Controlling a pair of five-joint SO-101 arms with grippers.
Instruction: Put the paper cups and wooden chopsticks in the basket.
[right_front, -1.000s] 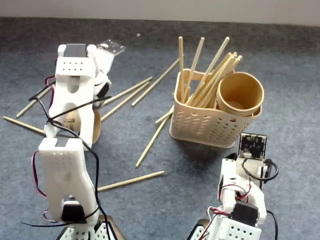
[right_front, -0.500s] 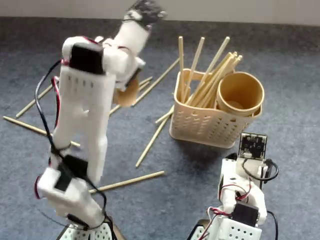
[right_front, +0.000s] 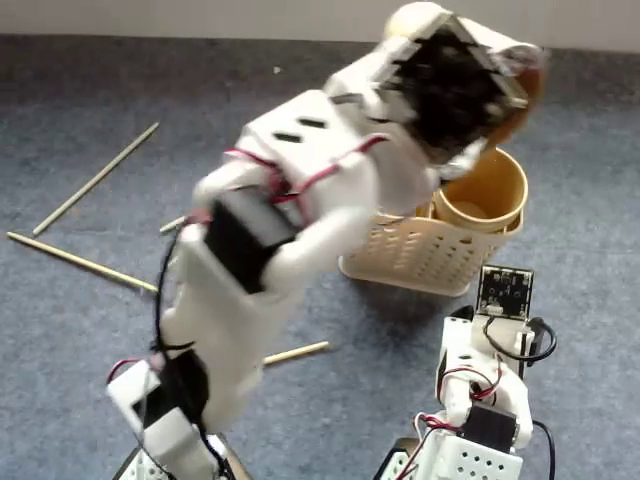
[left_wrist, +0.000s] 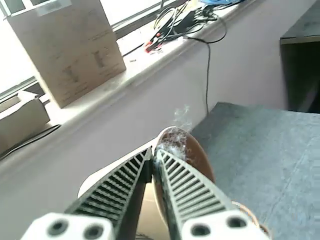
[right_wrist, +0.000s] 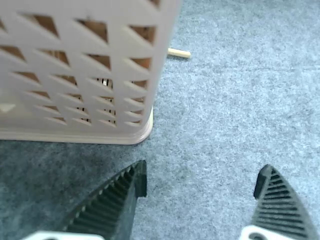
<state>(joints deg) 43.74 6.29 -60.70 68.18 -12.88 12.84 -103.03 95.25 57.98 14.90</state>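
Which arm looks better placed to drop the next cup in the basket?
Left: the left gripper is shut on a paper cup, held high by the basket. The right gripper is open, empty, low beside the basket's wall.

I log the left arm (right_front: 300, 200) raised high and stretched diagonally from its near-left base toward the far right, with the wrist at its farthest point. The left gripper (left_wrist: 154, 152) has its jaws pressed nearly together, pinching the wall of a paper cup (left_wrist: 192, 155). The right arm (right_front: 485, 390) sits folded low by its base. The right gripper (right_wrist: 202, 175) points downward, jaws spread wide apart.
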